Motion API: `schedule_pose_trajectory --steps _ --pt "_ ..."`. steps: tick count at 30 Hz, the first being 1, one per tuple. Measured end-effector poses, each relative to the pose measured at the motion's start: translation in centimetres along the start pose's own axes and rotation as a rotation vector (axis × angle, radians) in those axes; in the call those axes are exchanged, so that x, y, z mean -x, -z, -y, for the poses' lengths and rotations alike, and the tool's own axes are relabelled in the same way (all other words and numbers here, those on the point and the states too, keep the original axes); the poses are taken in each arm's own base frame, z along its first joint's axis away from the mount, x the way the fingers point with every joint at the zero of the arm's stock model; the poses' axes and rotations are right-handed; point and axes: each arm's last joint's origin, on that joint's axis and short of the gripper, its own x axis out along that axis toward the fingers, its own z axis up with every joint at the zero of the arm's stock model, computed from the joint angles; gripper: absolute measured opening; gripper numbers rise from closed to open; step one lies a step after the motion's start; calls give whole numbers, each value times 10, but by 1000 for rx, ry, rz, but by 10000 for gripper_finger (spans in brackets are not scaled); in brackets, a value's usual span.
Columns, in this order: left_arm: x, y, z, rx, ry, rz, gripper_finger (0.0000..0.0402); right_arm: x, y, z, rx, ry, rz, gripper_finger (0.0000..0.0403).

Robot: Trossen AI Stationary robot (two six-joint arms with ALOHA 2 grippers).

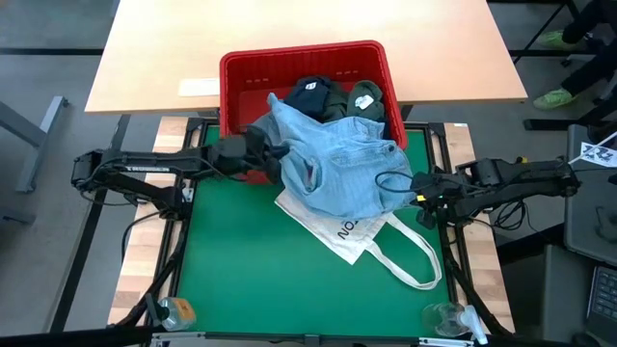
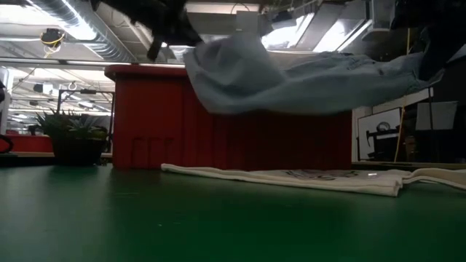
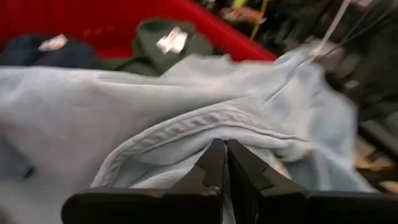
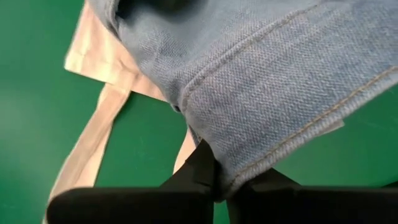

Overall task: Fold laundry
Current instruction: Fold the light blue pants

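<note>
A light blue denim garment (image 1: pixel 337 164) hangs stretched between my two grippers, clear of the green mat (image 1: pixel 241 280) in the low view (image 2: pixel 306 80). My left gripper (image 1: pixel 275 154) is shut on its left end beside the red basket (image 1: pixel 289 72). At the garment's right end, my right gripper (image 1: pixel 416 188) is shut too. A navy garment (image 1: pixel 310 94) and a dark olive one (image 1: pixel 364 96) lie in the basket. A white tote bag (image 1: pixel 347 231) lies flat on the mat under the denim. My left gripper pinches a stitched hem edge (image 3: pixel 205 134) of the denim between its two fingers, coming nearly level from the table's left. The cloth spreads away beyond the fingertips, lifted off the mat. My right gripper pinches a seamed edge (image 4: pixel 249 158) of the denim between its fingers, slanting down from the table's right. The cloth rises away from the fingers, above the tote and the mat.
The basket stands at the mat's far edge, with a wooden table (image 1: pixel 289 24) behind it. The tote's long handles (image 1: pixel 415 260) loop toward the near right. Small clear objects sit at the near corners (image 1: pixel 174 310) (image 1: pixel 448 318). The mat's near left lies bare.
</note>
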Motion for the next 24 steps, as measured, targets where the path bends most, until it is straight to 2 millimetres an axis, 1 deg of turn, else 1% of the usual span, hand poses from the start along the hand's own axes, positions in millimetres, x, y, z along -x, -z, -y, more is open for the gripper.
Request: schedule_pose_trajectory --steps 5,13,20,24 --pt "17 -26 11 6 110 17 2 7 4 4 -6 6 56 16" --pt "43 -70 31 34 276 -33 1 19 12 11 -18 -17 129 16" --pt "75 -114 45 49 375 -46 1 27 19 15 -26 -45 179 16" --pt "92 -128 49 116 436 -105 0 30 22 18 -30 -58 203 16"
